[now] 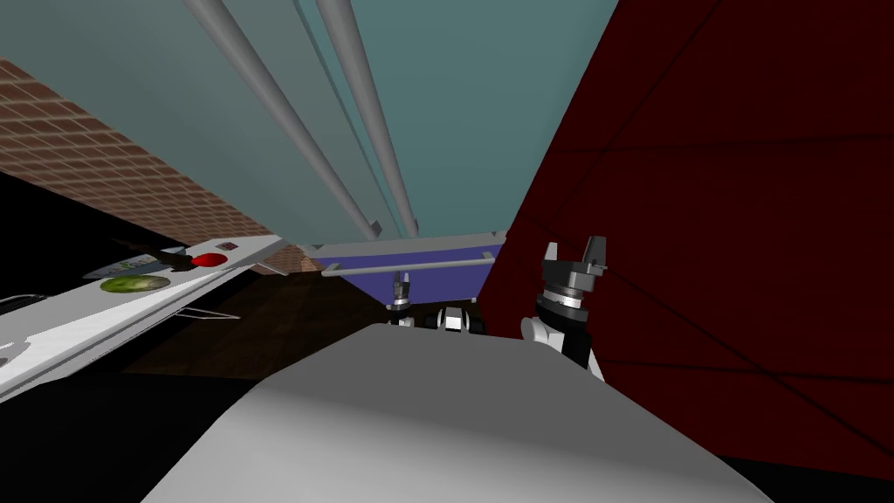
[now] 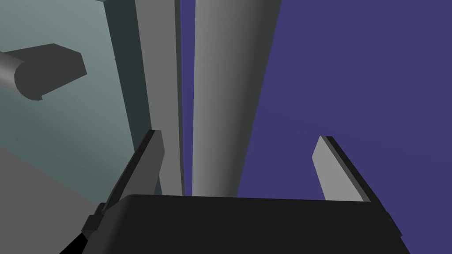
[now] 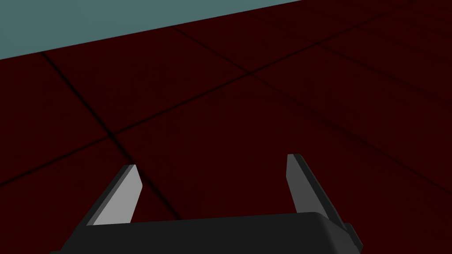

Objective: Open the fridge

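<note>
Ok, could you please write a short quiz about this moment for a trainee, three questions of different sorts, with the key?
1. True or false: the left gripper is shut on the grey cylindrical bar handle.
2. What colour is the flat panel behind that handle? A) yellow B) purple C) white
3. Fill in: the right gripper faces a ____ tiled wall.
Key: 1 false, its open fingers stand on either side of the handle; 2 B; 3 dark red.
</note>
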Robot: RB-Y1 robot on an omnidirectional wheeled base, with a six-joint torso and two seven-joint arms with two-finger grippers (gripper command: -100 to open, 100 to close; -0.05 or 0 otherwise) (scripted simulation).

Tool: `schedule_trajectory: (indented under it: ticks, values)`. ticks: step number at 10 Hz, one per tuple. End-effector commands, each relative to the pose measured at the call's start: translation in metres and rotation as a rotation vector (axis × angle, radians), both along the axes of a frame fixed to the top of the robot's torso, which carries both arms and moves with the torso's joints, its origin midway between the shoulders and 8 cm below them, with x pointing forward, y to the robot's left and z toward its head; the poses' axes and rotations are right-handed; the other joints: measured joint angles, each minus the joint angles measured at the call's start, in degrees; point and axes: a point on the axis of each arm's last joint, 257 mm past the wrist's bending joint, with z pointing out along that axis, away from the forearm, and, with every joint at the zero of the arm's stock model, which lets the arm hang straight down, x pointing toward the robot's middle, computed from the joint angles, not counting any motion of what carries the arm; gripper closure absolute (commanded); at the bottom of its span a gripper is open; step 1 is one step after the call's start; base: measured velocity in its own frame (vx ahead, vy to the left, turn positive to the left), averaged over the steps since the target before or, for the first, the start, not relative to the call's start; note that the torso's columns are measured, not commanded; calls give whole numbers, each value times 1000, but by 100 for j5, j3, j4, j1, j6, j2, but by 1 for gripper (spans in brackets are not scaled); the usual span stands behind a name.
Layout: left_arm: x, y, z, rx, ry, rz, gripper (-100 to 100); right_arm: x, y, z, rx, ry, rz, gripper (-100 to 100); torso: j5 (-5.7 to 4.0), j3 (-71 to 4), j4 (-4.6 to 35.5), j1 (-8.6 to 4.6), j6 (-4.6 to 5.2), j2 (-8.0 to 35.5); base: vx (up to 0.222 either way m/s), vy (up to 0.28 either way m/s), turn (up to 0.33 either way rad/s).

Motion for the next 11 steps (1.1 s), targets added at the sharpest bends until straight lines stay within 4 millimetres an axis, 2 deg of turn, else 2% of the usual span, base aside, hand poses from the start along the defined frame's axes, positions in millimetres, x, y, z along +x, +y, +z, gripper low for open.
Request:
schedule_trajectory:
  ticks: [1,3,4,5,8,10,11]
  values:
    - [19,2,9,0,0,-5,-100,0,0,0,0,0,0,0,0,1,1,0,1,1,-11,-4,24]
    - [33,3,16,0,0,-10,-100,0,0,0,0,0,0,0,0,-5,-2,-3,0,-10,-17,-6,24]
    - [28,2,16,1,-3,-8,-100,0,0,0,0,0,0,0,0,-8,-3,-2,1,-14,-9,-2,2]
    - [22,2,11,0,0,-6,100,0,0,0,0,0,0,0,1,-10,-5,-1,0,-17,3,3,-22]
    - [4,0,2,0,0,-1,100,0,0,0,0,0,0,0,19,-26,-28,13,11,-49,10,7,-15]
    - [5,0,9,4,-17,-2,100,0,0,0,0,0,0,0,26,-25,-38,17,8,-53,5,3,-5]
    - [9,12,11,8,-19,26,100,0,0,0,0,0,0,0,20,-23,-28,16,5,-46,-75,-4,-220]
